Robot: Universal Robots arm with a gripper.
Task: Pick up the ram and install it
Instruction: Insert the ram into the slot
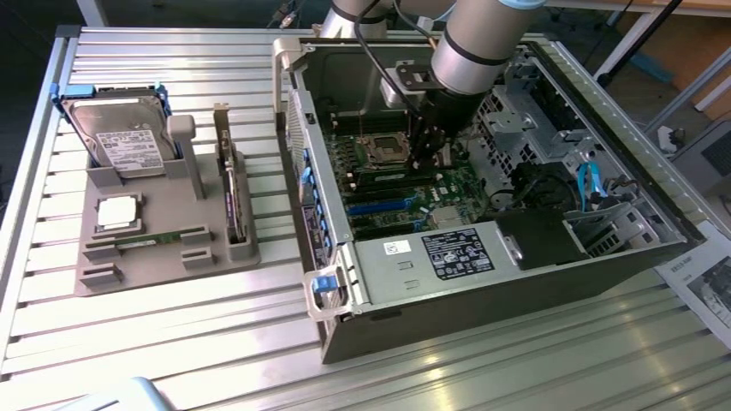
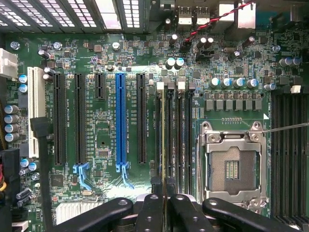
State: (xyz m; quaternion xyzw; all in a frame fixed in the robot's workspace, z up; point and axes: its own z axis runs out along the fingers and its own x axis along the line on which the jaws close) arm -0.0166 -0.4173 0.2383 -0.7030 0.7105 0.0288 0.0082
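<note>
In the wrist view the ram point(image 2: 163, 145) appears edge-on as a thin greenish strip. It lies along one of the long black memory slots point(image 2: 182, 140) beside the empty processor socket point(image 2: 231, 166). My gripper point(image 2: 165, 205) has its black fingers close together around the strip's near end, shut on it. In the exterior view the arm reaches down into the open computer case point(image 1: 377, 257), with the gripper point(image 1: 429, 163) low over the motherboard next to the socket. I cannot tell whether the ram is seated in the slot or just above it.
A grey holder point(image 1: 149, 270) at the exterior view's left carries a hard drive point(image 1: 126, 141), a square silver chip point(image 1: 118, 211), an upright dark card point(image 1: 232, 193) and another green stick point(image 1: 160, 241). Case walls, drive cages and blue cables point(image 1: 588, 184) are well clear of the gripper.
</note>
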